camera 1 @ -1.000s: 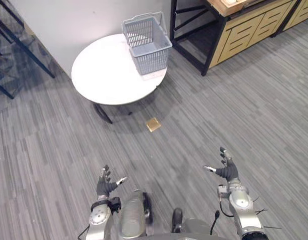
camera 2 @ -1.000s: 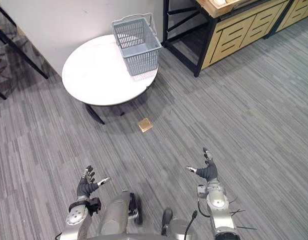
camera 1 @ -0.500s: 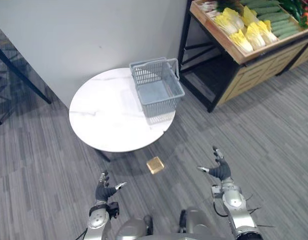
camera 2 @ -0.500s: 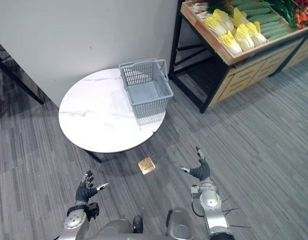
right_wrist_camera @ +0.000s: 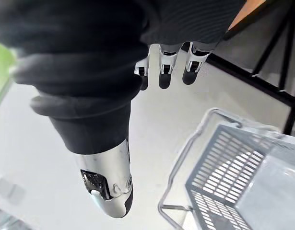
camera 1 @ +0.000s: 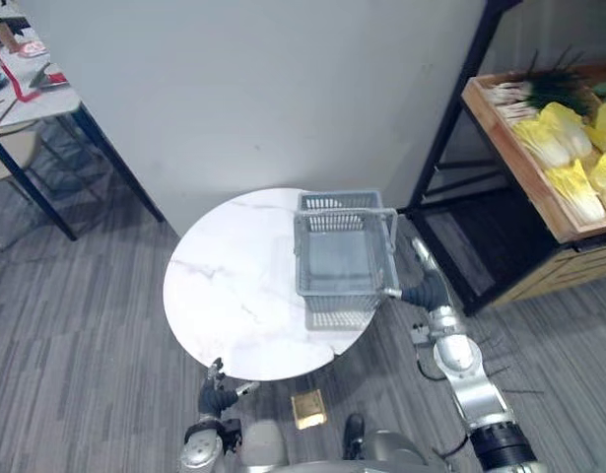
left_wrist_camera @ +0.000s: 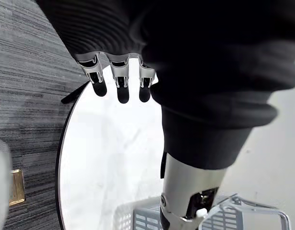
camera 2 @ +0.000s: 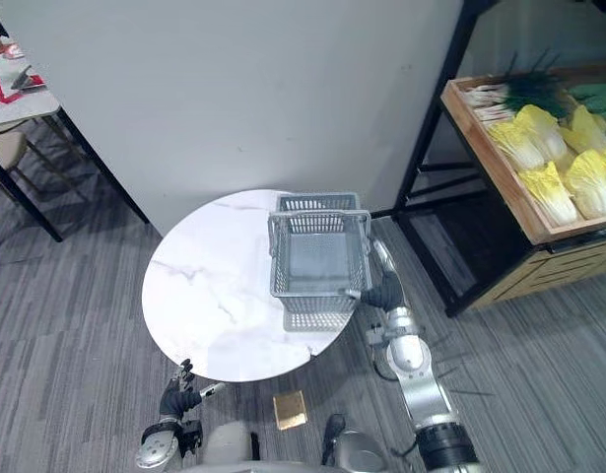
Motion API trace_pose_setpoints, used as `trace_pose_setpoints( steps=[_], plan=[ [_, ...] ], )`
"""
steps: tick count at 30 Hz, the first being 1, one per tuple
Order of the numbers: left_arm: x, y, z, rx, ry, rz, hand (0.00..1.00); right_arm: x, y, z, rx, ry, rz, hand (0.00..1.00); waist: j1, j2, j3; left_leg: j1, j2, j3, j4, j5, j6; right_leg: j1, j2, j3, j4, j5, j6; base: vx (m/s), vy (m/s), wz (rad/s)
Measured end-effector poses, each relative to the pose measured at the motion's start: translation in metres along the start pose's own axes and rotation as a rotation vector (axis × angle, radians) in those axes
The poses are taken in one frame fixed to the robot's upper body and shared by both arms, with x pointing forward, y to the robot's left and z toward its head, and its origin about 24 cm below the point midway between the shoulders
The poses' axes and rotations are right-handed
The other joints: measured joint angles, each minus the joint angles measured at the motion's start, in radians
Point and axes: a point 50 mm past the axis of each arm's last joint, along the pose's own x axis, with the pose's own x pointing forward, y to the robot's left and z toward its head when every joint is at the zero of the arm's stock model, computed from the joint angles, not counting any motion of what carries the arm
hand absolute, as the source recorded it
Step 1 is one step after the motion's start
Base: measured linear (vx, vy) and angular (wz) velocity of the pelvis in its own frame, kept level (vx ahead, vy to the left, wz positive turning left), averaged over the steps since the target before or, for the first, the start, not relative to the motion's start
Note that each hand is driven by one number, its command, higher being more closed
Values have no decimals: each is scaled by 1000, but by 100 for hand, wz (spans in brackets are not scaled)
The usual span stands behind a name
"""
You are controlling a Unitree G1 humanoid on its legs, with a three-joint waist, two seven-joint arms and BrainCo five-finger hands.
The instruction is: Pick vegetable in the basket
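Grey plastic mesh basket (camera 1: 337, 305) sits on the round white marble desk (camera 1: 224, 296), toward its right side. The right robot hand (camera 1: 428, 292) is just beside the basket's right rim, fingers straight and released, gripping nothing. The left robot hand (camera 1: 220, 398) hangs low by the desk's near edge, also relaxed open. The yellow-green cabbages (camera 1: 557, 143) lie in a wooden shelf tray (camera 1: 524, 182), well off to the right.

The left hand (left_wrist_camera: 195, 72) holds its fingers straight. Past them is a round white table (left_wrist_camera: 109, 158). A grey basket (left_wrist_camera: 137, 219) sits on it.
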Motion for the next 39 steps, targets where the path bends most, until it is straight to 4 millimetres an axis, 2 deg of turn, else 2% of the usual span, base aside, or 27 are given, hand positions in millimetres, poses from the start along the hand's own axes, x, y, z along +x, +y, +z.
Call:
trace_pose_setpoints(
  steps=[1,2,4,5,9,10,12,14,15,17,20,22,24,25,29,31,37,39],
  plan=[
    [0,-1,0,-4,1,-2,0,2,-3,0,-33,-10,-1,0,-1,14,-1,11,-4,-1,-88,99,-7,5,8,2,0,-7,14,206,154,1],
    [0,-1,0,-5,0,-1,0,6,-3,0,-65,-15,4,0,-2,18,2,31,-11,-2,-132,117,8,11,8,8,1,-15,31,180,184,3],
    [0,-1,0,-1,0,-4,0,15,0,0,-103,-22,25,0,1,0,0,62,-48,9,-213,143,26,2,-29,22,0,-21,55,120,151,3],
    [0,-1,0,0,0,-5,0,19,1,2,-114,-31,30,0,0,1,1,66,-57,12,-229,150,30,-1,-37,24,-1,-20,59,47,113,2],
    [1,2,2,12,-12,-2,0,56,8,14,-205,-81,84,0,8,22,12,53,-102,16,-336,207,56,-63,-64,29,-3,-11,89,1,87,3],
    [2,3,3,10,-16,-1,0,65,7,16,-238,-87,88,0,19,26,14,43,-107,15,-356,218,59,-81,-66,29,-5,-6,91,-23,77,1],
    [6,1,10,7,-41,-4,0,82,-7,21,-308,-103,74,0,32,36,35,27,-112,11,-394,245,66,-109,-66,26,-9,6,88,-28,57,7],
    [10,1,19,-2,-77,-5,0,108,-33,36,-385,-129,-5,0,36,42,57,0,-115,2,-438,281,70,-154,-66,20,-9,16,88,-29,30,10],
    [11,0,21,-6,-85,-7,0,112,-39,40,-402,-137,-26,0,36,44,64,-2,-116,2,-449,289,69,-161,-66,19,-10,18,88,-4,16,6],
    [14,-3,30,-20,-119,-19,0,124,-65,49,-466,-146,-97,0,36,54,90,-17,-120,-10,-463,302,72,-175,-67,6,-10,19,87,-3,12,14],
    [17,-8,41,-24,-162,-34,0,135,-89,51,-525,-107,-149,0,29,72,101,-49,-130,-39,-467,316,73,-193,-69,-17,-10,19,87,15,25,28],
    [20,-13,52,-38,-208,-53,0,143,-117,49,-627,-50,-194,0,28,96,126,-62,-131,-61,-484,334,73,-202,-69,-37,-10,18,87,9,2,25],
    [22,-15,60,-47,-233,-58,0,146,-135,48,-669,-3,-233,0,32,111,141,-78,-131,-78,-484,342,70,-212,-69,-52,-10,18,87,-3,-7,24],
    [23,-16,62,-59,-237,-60,0,147,-141,46,-686,21,-241,100,31,118,145,-83,-131,-87,-484,344,70,-212,-69,-60,-10,18,87,2,-12,28],
    [23,-21,69,-79,-263,-83,0,142,-163,29,-745,144,-252,100,52,133,155,-109,-131,-116,-484,354,63,-229,-66,-72,-6,16,84,10,-13,15],
    [24,-23,71,-86,-266,-93,0,142,-169,30,-756,151,-250,100,51,136,159,-114,-132,-128,-484,358,63,-229,-66,-82,-3,14,81,-4,-10,18],
    [25,-24,74,-86,-274,-95,0,140,-168,27,-751,163,-251,100,52,134,163,-117,-129,-145,-485,363,62,-248,-67,-83,39,-9,73,-9,-13,5],
    [25,-24,75,-86,-276,-91,0,139,-164,30,-689,130,-276,100,52,132,165,-117,-126,-136,-486,363,62,-256,-66,-73,46,-9,73,-1,-21,-12]
  ],
)
